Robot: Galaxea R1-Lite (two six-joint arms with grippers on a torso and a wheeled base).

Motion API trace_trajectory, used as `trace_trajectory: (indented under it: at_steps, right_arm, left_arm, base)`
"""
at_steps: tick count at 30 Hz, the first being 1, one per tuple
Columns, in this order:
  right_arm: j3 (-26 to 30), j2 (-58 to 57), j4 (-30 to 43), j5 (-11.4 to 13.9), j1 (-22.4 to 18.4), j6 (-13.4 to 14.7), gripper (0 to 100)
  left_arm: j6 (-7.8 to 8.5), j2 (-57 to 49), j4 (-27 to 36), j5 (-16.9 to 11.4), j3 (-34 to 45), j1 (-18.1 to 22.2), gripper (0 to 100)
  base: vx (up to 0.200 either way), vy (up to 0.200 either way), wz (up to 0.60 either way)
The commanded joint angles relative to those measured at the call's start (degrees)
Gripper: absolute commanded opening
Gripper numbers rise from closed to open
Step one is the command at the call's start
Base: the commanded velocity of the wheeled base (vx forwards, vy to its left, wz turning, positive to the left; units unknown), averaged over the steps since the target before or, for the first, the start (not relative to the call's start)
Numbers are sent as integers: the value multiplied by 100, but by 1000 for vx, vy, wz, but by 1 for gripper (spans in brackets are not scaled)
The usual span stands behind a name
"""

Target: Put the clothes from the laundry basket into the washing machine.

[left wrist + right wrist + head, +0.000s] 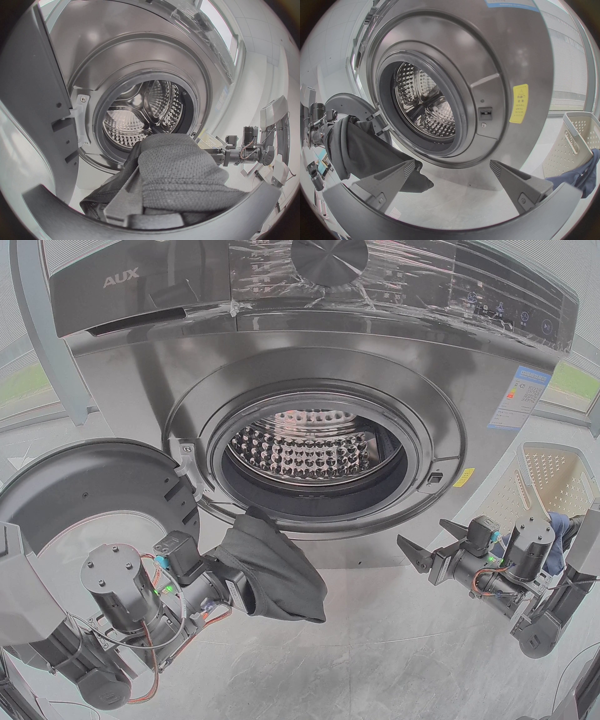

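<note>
We see a dark garment (pixel 275 571), a black, finely knitted cloth, bunched and folded over the left gripper (pixel 236 590). It hangs just below and in front of the lower rim of the drum opening (pixel 312 452) of the washing machine (pixel 350 359). Its upper corner seems to touch the rim, though we cannot be sure. The cloth hides most of the left fingers (pixel 125 200), which appear clenched on it.

The right gripper (pixel 422 532) hangs near the machine's right side with its fingers spread wide and holding nothing. Just beside it stands the laundry basket (pixel 550 471), with a blue garment (pixel 558 534) draped over its rim. The door (pixel 94 490) is swung fully open to the left, beside the left arm. The bare floor (pixel 375 640) lies between the two arms.
</note>
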Motion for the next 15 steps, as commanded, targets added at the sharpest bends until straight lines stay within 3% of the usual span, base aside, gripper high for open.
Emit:
trace_trajectory:
  at_steps: [1, 13, 15]
  right_arm:
    - [-1, 8, -2, 2, 17, -1, 100]
    - [25, 17, -2, 2, 44, 26, 100]
    - [52, 17, -2, 11, 96, 34, 100]
  left_arm:
    - [-10, 43, -12, -5, 6, -3, 0]
    - [-10, 51, -3, -5, 6, -3, 0]
    - [-19, 60, -3, -5, -38, 15, 0]
  base:
    - [0, -200, 0]
    - [0, 0, 0]
    - [200, 0, 0]
